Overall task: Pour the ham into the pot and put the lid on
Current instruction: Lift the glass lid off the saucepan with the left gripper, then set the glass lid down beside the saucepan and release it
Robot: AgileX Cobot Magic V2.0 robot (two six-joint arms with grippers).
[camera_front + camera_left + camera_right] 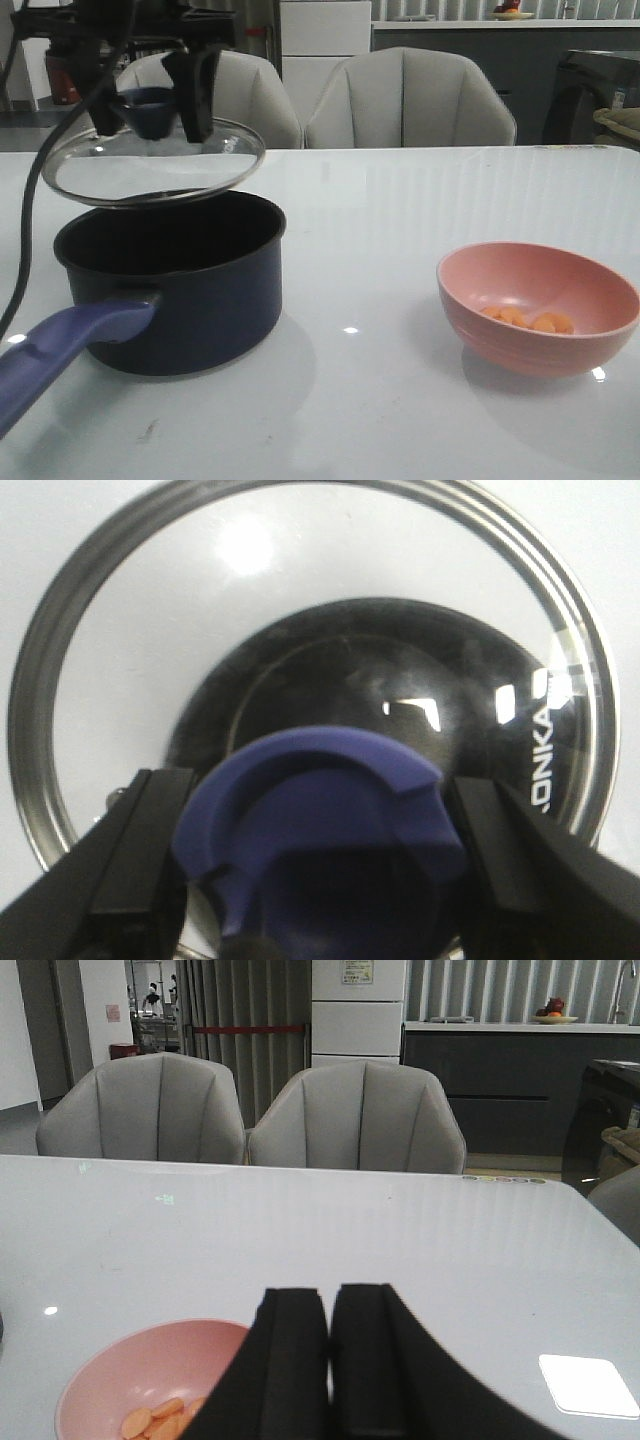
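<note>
The dark navy pot (180, 290) stands at the left of the table, its purple-blue handle (60, 350) pointing toward the front left. Just above it hangs the glass lid (150, 175), slightly tilted. My left gripper (152, 112) is shut on the lid's blue knob (320, 810), one finger on each side. Through the lid's glass (330, 590) the pot's dark inside shows. The ham (528, 320) lies as orange pieces in the pink bowl (540, 290) at the right. My right gripper (330, 1300) is shut and empty, in front of the bowl (130, 1360) and to its right.
A black cable (40, 190) hangs down at the left beside the pot. Two grey chairs (410, 100) stand behind the table's far edge. White tabletop (370, 250) lies between pot and bowl.
</note>
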